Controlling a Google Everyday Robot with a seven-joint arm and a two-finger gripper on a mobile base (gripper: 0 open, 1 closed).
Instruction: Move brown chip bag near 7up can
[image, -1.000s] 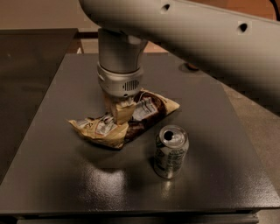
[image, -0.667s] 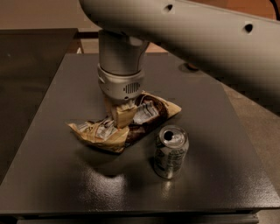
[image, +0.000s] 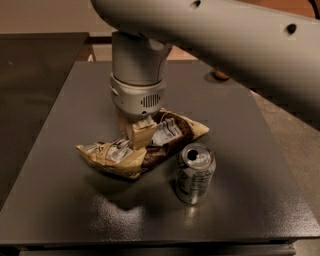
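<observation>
Since 1 second ago, the claw (image: 138, 134) and the brown chip bag (image: 170, 135) have shifted together slightly toward the lower edge of the frame, while the 7up can (image: 195, 174) has stayed where it was. The claw sits at the frame's centre, pointing down from a grey wrist, its tan fingers (image: 141, 136) opening at the middle of the bag. The bag lies crumpled on the dark surface (image: 240, 130), 1 cream-tan end toward the left, the other toward the right, its white label panel facing up. The can stands upright just right of and below the bag, close beside it but seemingly not touching. The thick grey arm (image: 225, 35) crosses the upper right.
</observation>
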